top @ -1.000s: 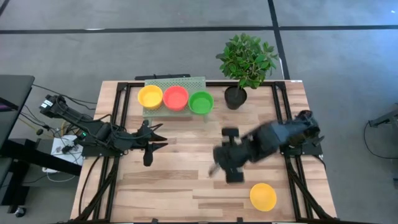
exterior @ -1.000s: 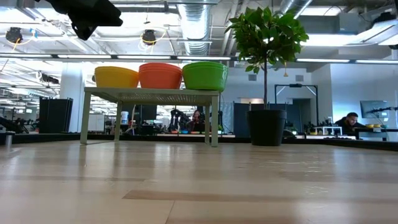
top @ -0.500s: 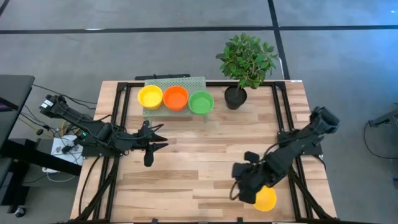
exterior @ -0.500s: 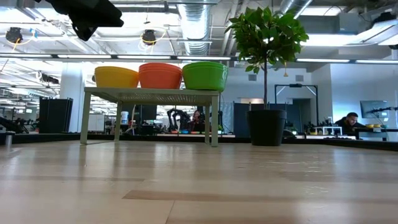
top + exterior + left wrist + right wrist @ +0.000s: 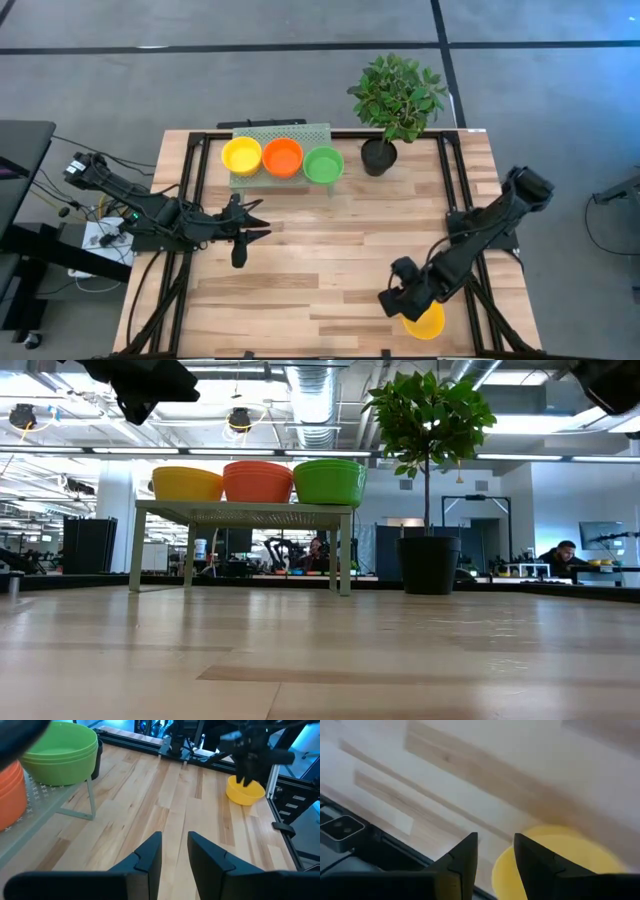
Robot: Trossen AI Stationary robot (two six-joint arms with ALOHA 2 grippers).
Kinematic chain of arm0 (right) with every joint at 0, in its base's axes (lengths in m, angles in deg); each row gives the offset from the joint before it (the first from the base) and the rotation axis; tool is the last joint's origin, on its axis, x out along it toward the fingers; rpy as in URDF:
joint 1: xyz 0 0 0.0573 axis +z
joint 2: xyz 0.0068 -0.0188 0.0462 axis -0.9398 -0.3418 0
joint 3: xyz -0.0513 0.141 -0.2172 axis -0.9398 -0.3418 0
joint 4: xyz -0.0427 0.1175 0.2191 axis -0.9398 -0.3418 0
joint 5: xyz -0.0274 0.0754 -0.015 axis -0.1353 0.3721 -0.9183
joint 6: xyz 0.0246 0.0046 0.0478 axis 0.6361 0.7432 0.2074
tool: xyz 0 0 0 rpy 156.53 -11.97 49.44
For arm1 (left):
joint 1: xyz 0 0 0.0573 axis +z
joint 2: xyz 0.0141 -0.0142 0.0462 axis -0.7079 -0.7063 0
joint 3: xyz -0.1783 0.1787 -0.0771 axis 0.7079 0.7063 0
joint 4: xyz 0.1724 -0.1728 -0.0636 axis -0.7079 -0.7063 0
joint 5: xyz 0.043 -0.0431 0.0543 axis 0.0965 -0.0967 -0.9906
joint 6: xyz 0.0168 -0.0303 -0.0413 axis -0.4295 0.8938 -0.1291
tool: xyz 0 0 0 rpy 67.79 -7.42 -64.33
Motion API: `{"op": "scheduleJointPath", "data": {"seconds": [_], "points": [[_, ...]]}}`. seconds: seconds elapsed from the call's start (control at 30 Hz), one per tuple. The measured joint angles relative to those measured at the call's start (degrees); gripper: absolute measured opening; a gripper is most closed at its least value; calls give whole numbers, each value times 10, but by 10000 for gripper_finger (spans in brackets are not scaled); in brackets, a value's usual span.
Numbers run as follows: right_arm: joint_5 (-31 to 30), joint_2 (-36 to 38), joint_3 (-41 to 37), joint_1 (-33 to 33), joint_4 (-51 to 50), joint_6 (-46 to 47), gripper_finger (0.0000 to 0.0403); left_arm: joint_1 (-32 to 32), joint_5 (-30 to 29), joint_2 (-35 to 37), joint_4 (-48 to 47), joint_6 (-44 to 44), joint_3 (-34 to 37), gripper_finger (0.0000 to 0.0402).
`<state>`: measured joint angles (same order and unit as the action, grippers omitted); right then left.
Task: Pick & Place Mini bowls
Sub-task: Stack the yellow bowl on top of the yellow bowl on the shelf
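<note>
A lone yellow mini bowl (image 5: 427, 322) sits upright on the table near its near right corner; it also shows in the right wrist view (image 5: 555, 862) and the left wrist view (image 5: 245, 790). My right gripper (image 5: 400, 297) (image 5: 495, 837) hangs just over the bowl's left rim, pointing down, with its fingers a little apart. No touch shows. Stacks of yellow (image 5: 241, 155), orange (image 5: 283, 157) and green (image 5: 323, 164) bowls stand on the pale green rack (image 5: 280, 132). My left gripper (image 5: 243, 230) (image 5: 175, 836) waits over the table's left half, slightly open.
A black plant pot (image 5: 378, 156) with a leafy plant stands right of the rack at the far edge. The rack is on legs (image 5: 240, 515), so the stacks sit above the tabletop. Bare wood lies between the two arms. The near table edge is close behind the yellow bowl.
My right gripper has swung quickly from the table's middle toward the near right corner. It has come down beside the lone yellow bowl and slowed there. The bowl has not moved. My left arm has kept still.
</note>
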<state>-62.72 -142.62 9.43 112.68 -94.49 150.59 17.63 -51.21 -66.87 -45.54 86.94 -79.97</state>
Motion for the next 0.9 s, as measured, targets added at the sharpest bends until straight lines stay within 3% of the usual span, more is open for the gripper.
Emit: {"op": "scheduleJointPath", "data": {"seconds": [0.33,0.57,0.7,0.9], "points": [[46,-65,2,1,91,67,123,0,0,0,3,-25,0,95],[48,-67,24,17,73,114,123,0,0,0,4,-38,0,95],[80,-83,25,35,64,151,123,0,0,0,4,-39,0,95],[94,-111,25,32,62,142,123,0,0,0,4,-36,0,95]]}}
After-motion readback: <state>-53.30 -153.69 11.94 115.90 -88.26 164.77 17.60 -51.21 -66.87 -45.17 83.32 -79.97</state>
